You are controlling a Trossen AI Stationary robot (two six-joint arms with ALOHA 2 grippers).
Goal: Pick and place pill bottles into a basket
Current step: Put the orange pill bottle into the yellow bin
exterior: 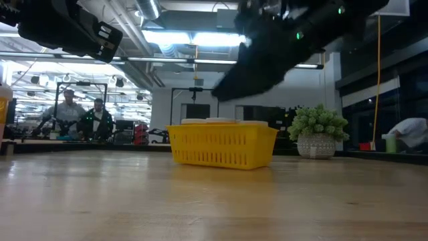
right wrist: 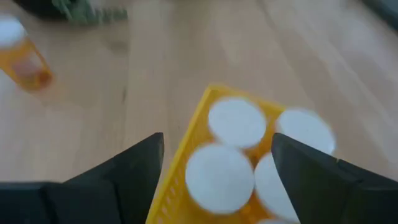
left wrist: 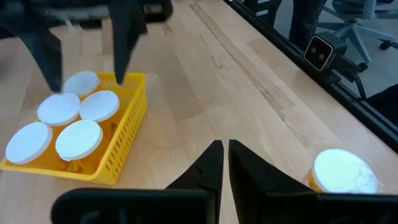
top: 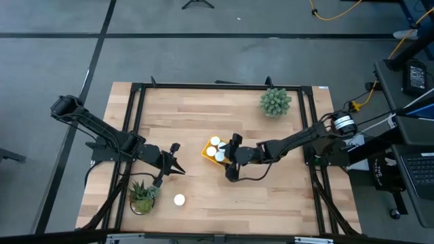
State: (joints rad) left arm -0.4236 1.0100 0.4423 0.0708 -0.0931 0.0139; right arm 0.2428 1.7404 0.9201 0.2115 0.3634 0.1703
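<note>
The yellow basket (top: 205, 150) stands at the table's middle and holds several orange pill bottles with white caps (left wrist: 79, 138). They also show in the right wrist view (right wrist: 219, 176). One more pill bottle (top: 179, 200) stands upright on the table near the front, also seen in the left wrist view (left wrist: 342, 173). My right gripper (top: 229, 157) is open and empty. It hovers over the basket's right side, with its fingers (left wrist: 124, 37) above the caps. My left gripper (top: 183, 171) is shut and empty, left of the basket and above the table.
A small potted plant (top: 142, 196) stands at the front left, close to the lone bottle. A rounder potted plant (top: 274, 102) stands at the back right. Bare wood lies between the basket and the table's front edge. People stand in the room behind (exterior: 83, 119).
</note>
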